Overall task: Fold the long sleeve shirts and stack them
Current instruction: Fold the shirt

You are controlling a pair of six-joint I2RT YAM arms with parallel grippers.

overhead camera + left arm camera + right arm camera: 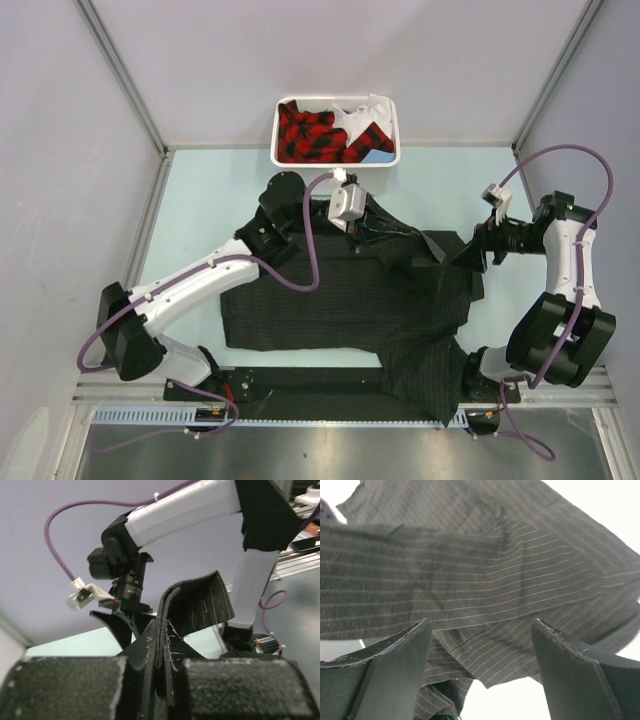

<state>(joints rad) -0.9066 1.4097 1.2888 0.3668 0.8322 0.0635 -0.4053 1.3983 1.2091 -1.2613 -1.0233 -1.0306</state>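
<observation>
A black pinstriped long sleeve shirt (340,310) lies spread over the middle of the table, with one part draped across the near rail at the right. My left gripper (354,232) is at the shirt's far edge, shut on a doubled edge of the fabric. In the left wrist view that edge (200,605) stands up from between the closed left gripper (162,650). My right gripper (472,250) is at the shirt's right edge. In the right wrist view it (482,640) is open wide, with the striped cloth (470,565) beyond its fingers and nothing gripped.
A white bin (283,150) at the back holds red and black plaid cloth (310,135) and a white cloth (362,112). Grey walls close in the left, right and far sides. The arm bases and a metal rail (300,385) run along the near edge.
</observation>
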